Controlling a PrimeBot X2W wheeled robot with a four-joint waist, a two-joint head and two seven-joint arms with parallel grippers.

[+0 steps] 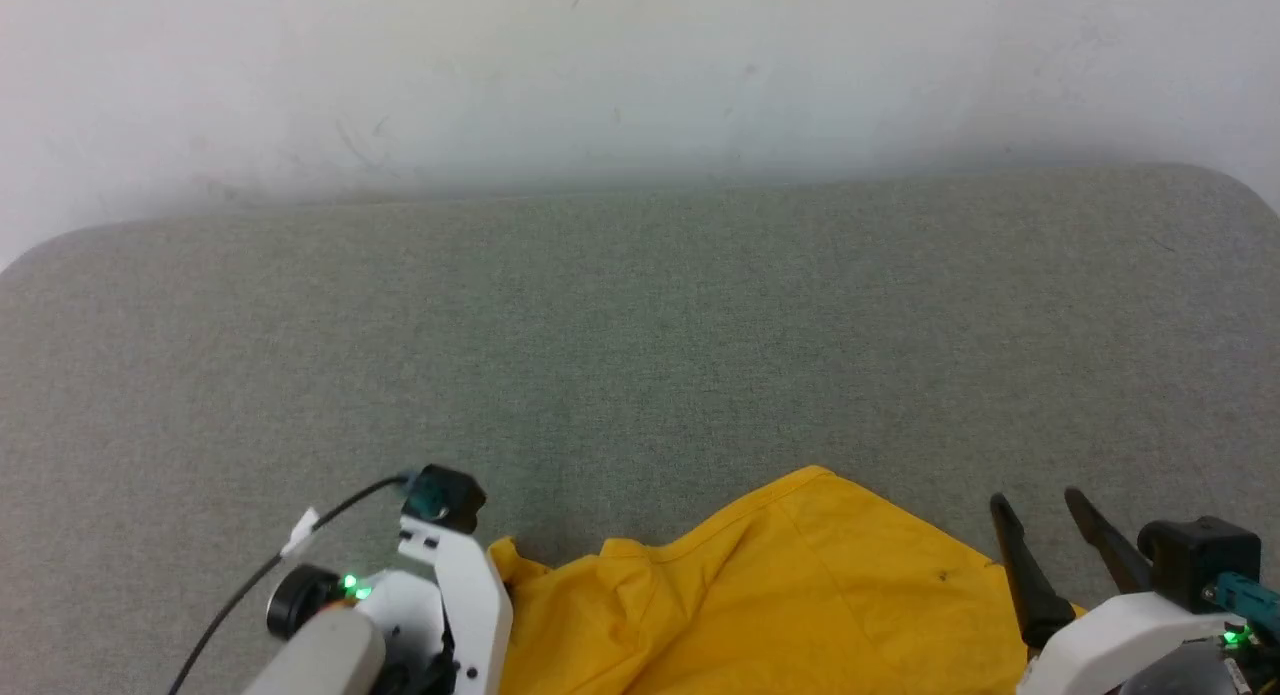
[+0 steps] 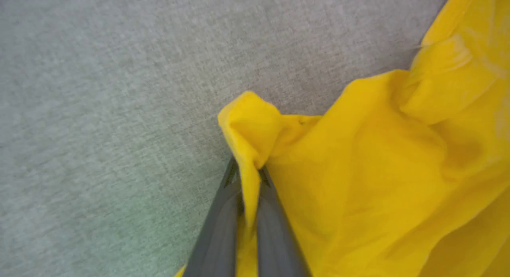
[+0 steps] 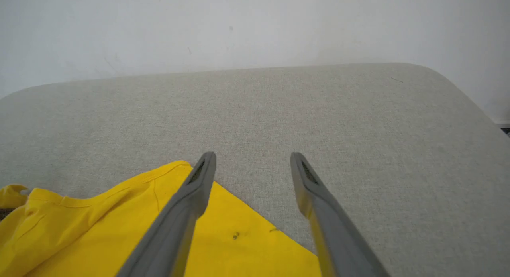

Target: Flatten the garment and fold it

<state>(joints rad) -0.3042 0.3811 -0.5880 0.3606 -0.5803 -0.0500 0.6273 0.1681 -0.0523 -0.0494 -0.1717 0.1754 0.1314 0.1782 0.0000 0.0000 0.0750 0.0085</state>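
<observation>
Garment (image 1: 780, 595): bright yellow soft cloth, laid rumpled at near edge of the grey surface, btwn the two grippers. Lower part is cut off by frame bottom, so full outline can't be made out.
Hem: a stitched edge is seen along the far side, rising to a pointed corner nr the right gripper.
Left gripper (image 2: 248, 173): fingers pressed together, a raised fold at the cloth's edge pinched btwn them. Cloth is bunched into a rounded knob just past the tips. In head view the tips are hidden behind the white wrist housing.
Right gripper (image 3: 253, 161): long dark tapered fingers spread wide, nothing btwn them. One finger is seen over the pointed corner, the other over bare surface. Contact w/ cloth can't be told.
Surface (image 1: 640, 325): grey-green, fine woven texture, padded look, far corners rounded.
Wall (image 1: 640, 65): white, matte, faintly scuffed, met by the surface's far edge.
Speck (image 3: 236, 235): small dark mark on the cloth. What it is can't be told.
Cable (image 1: 240, 585): thin, black, w/ a white tag, run from left wrist and cut off at frame bottom.
</observation>
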